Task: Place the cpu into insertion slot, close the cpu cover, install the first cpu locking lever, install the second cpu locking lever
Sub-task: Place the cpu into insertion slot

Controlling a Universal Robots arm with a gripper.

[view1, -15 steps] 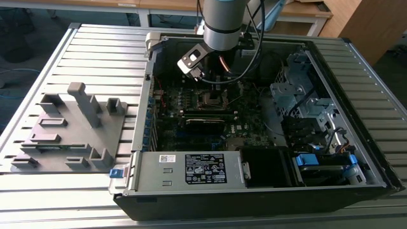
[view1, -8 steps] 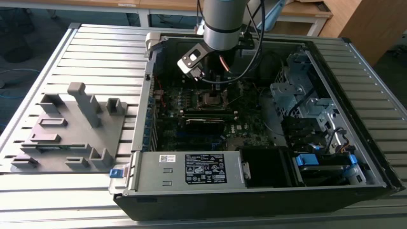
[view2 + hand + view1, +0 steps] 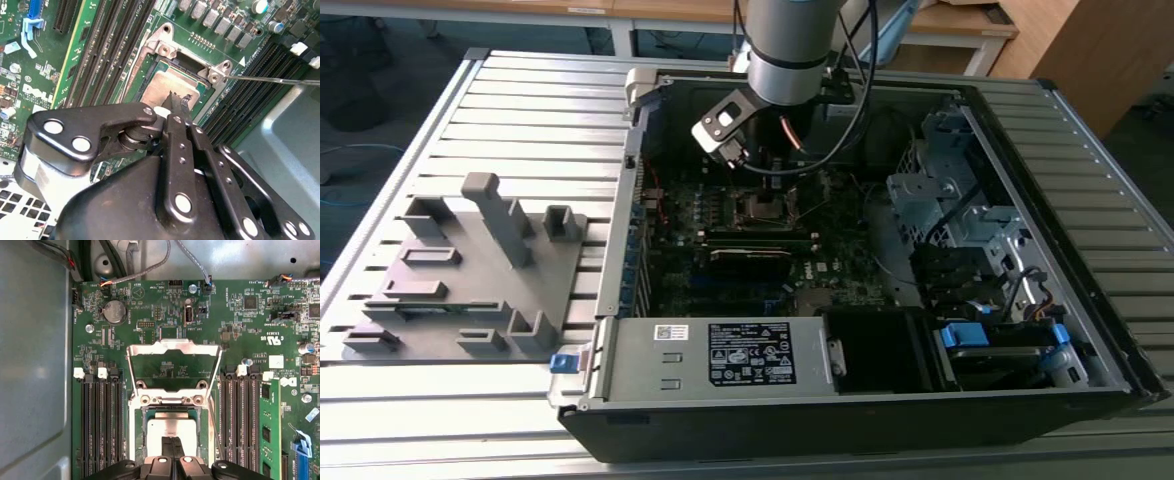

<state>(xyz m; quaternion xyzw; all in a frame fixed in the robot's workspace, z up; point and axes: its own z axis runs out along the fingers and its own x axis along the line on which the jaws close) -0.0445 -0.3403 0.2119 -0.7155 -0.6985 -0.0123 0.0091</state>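
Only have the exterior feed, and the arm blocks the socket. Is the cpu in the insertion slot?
Observer: Yes. In both wrist views the cpu lies flat inside the insertion slot.
Operator: Cpu cover down?
Observer: No. In the first wrist view the cpu cover stands open at its hinge end, clear of the cpu.
Operator: Gripper?
Observer: The gripper is over the cpu's top, fingers together, holding nothing. I can't tell whether it touches the cpu.
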